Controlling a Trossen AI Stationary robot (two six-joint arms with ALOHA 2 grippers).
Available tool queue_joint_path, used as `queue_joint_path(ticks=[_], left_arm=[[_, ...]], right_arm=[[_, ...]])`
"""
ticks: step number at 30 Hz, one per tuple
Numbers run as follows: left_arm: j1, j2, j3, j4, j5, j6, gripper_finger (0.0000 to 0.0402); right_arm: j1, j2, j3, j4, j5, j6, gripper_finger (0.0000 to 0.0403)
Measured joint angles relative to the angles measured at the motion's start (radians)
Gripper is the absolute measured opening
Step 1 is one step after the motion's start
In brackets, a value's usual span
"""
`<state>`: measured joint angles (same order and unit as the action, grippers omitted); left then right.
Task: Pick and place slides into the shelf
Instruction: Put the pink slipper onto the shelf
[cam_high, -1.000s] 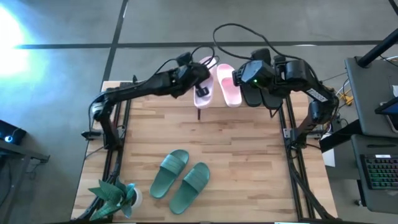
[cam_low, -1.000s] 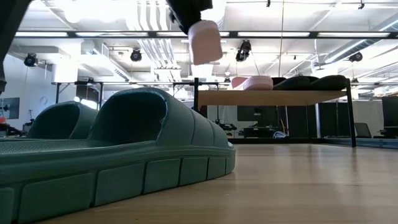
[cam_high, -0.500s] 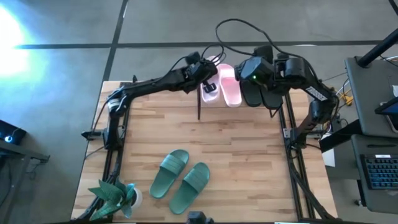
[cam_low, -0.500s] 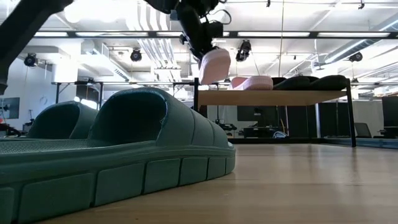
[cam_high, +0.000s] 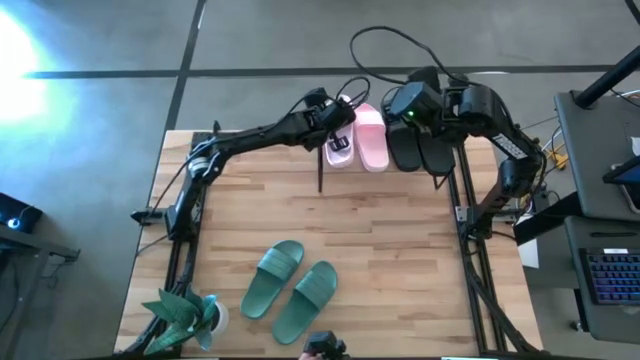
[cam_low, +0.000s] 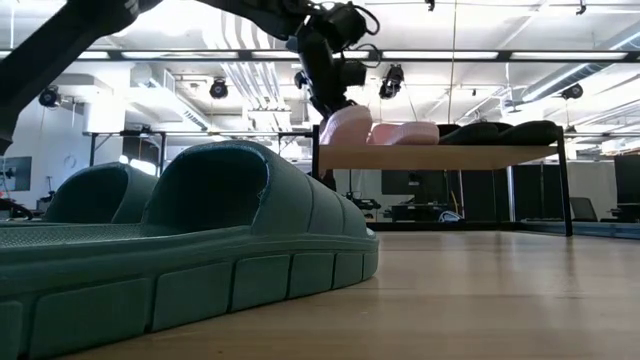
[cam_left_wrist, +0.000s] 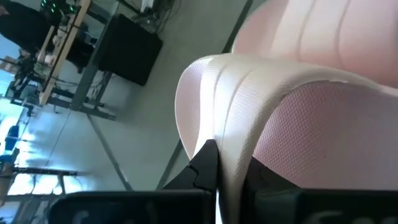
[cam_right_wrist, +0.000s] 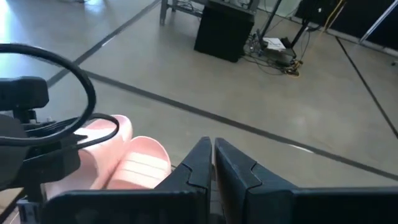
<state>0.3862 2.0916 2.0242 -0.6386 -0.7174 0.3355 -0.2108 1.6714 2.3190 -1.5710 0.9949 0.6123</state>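
We see the left gripper (cam_high: 340, 125) reaching across the far edge of the table (cam_high: 400, 240) to the left end of the shelf (cam_low: 440, 156), its fingers (cam_left_wrist: 205, 168) clamped on the strap of a light pink slide (cam_high: 338, 148). In the low view that slide (cam_low: 345, 126) sits at the left end of the plank, touching or just above it, we cannot tell which, with the arm coming down onto it from above. Just beside it on the shelf lies the second pink slide (cam_high: 372, 138), and beyond that the two black slides (cam_high: 418, 148) fill the right part of the plank; in the low view they show as dark humps (cam_low: 505, 131) on the wood. The right gripper (cam_high: 405, 105) hangs above the black pair near the far edge of the shelf, and its wrist view shows its two dark fingers (cam_right_wrist: 198, 163) pressed together with nothing between them. The two dark green slides (cam_high: 290, 285) lie side by side on the near part of the table, well apart from the shelf. A small green plant (cam_high: 185, 315) stands at the table's near left corner.
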Motion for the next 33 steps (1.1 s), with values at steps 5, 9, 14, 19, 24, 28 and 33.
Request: queue_joint_path(ticks=[5, 9, 14, 19, 24, 28, 33], left_arm=[[-0.002, 0.000, -0.001, -0.008, -0.044, -0.016, 0.0000], [-0.001, -0.001, -0.002, -0.017, -0.044, -0.019, 0.0000], [-0.007, 0.012, -0.010, -0.072, -0.071, -0.052, 0.0000], [-0.022, 0.012, -0.026, -0.079, -0.085, -0.065, 0.0000], [-0.030, 0.014, -0.026, -0.035, -0.083, -0.031, 0.0000], [-0.037, 0.014, -0.026, -0.022, -0.081, 0.016, 0.0000], [-0.040, 0.002, -0.026, -0.045, -0.070, 0.019, 0.0012]], right_arm=[[-0.015, 0.000, 0.000, 0.000, 0.000, -0.022, 0.0013], [-0.033, 0.000, -0.001, 0.000, -0.007, -0.028, 0.0013], [-0.046, 0.000, -0.006, 0.000, -0.007, -0.030, 0.0013], [-0.045, -0.001, -0.029, 0.000, -0.008, -0.039, 0.0013], [-0.045, -0.001, -0.077, 0.000, -0.017, -0.059, 0.0013], [-0.050, -0.001, -0.118, 0.000, -0.091, -0.099, 0.0013], [-0.059, -0.001, -0.159, 0.000, -0.150, -0.122, 0.0013]])
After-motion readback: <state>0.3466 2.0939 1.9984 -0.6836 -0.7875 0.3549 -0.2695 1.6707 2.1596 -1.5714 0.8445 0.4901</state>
